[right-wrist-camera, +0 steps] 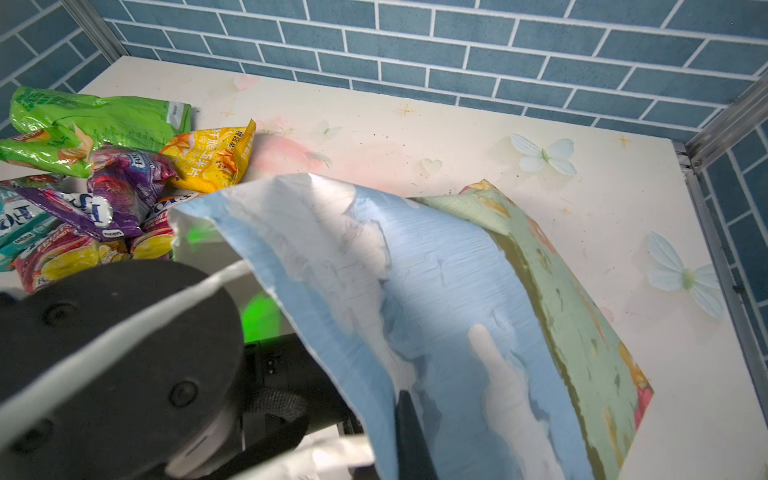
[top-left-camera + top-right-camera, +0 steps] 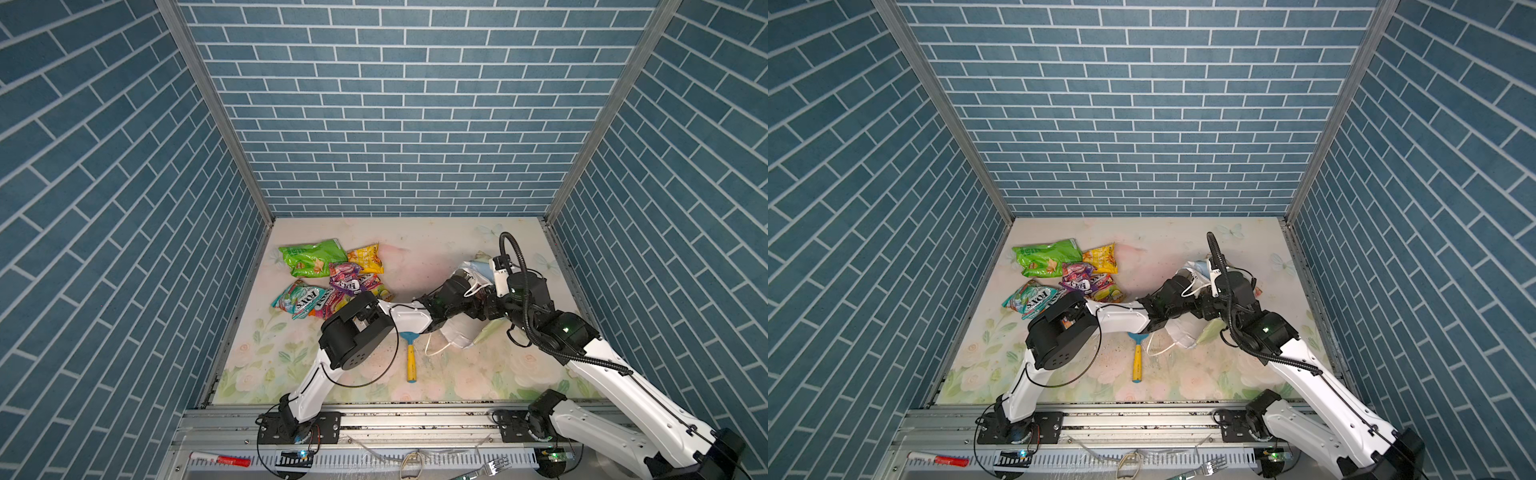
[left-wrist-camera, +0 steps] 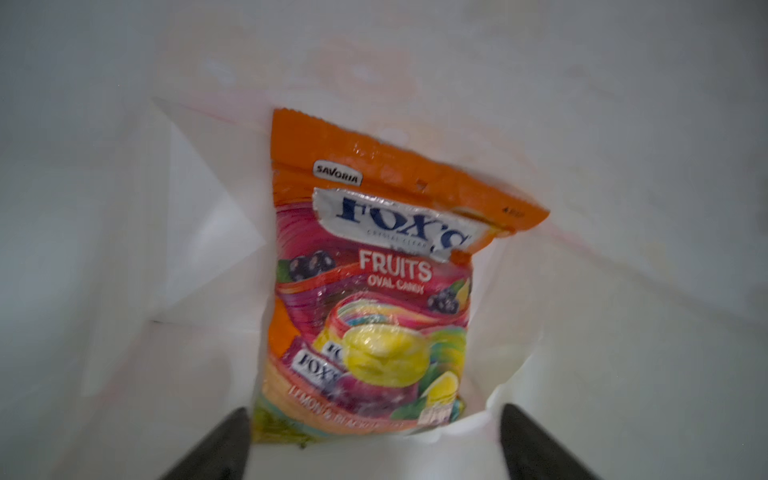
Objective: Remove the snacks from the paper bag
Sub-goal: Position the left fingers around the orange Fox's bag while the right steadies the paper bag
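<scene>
Snacks (image 2: 332, 278), most of them out already, heaped at 10 o'clock on the table (image 2: 415, 257): green, yellow, purple, teal and orange-red, overlapping, well apart from the bag. Near 6 o'clock, a rake (image 2: 410, 357), no part of the job. At 3 o'clock, the bag (image 2: 478, 266), lying over with its mouth toward about 9 o'clock. Inside, from the left wrist view: one more packet (image 3: 370, 291), orange with fruit print, resting against a white inner wall (image 3: 124, 249); nothing else to be seen in there.

Left claw (image 3: 376, 409) inside the bag, jaws spread wide, gripping nothing. Packet dead ahead, at the claw's 12 o'clock, long axis in line with the reach, orange sealed end farthest in, near end just between the fingers (image 3: 224, 449). Plainly the nearer claw, so probably the one to take it: a short push forward, then a squeeze across the packet's narrow width. Glossy film, likely slippery if pinched only at the edge.

Right claw (image 1: 405, 415), at about 3 o'clock, clamped on the bag's blue-printed side near the rim, seemingly holding the mouth open. Only one finger in sight there, the other presumably behind the paper.
</scene>
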Robot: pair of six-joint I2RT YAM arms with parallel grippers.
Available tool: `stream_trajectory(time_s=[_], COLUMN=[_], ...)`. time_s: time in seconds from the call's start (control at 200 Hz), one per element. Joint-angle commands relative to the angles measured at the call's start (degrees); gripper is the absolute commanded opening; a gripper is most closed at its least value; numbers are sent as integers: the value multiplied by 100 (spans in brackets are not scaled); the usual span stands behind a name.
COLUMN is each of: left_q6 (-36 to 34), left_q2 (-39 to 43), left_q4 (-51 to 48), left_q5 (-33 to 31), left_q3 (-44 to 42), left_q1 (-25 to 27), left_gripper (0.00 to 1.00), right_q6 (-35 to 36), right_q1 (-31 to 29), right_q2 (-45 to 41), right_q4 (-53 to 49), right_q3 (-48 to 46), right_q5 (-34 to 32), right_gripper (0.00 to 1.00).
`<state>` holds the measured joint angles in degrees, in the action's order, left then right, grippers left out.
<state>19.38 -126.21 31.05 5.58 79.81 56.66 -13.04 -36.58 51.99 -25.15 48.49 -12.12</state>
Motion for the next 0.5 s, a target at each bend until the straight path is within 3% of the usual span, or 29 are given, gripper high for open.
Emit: stream_trajectory(time_s=[0.0,0.42,0.495], left_q6=[133,650,612], left_q2=[-220,-1303,-1312], left_q4=[815,-818,-855], left_q5=[187,-672,-707], left_q3=[38,1790,1831], left_q1=[46,-18,-41], left_gripper=[99,100,93], right_q6=[139,113,91], right_q1=[34,70,96], right_q2=[124,101,-3], right_q4=[199,616,647], right_q3=[-95,-179,-208], right_q5=[365,961,987], right_gripper=[0,0,0])
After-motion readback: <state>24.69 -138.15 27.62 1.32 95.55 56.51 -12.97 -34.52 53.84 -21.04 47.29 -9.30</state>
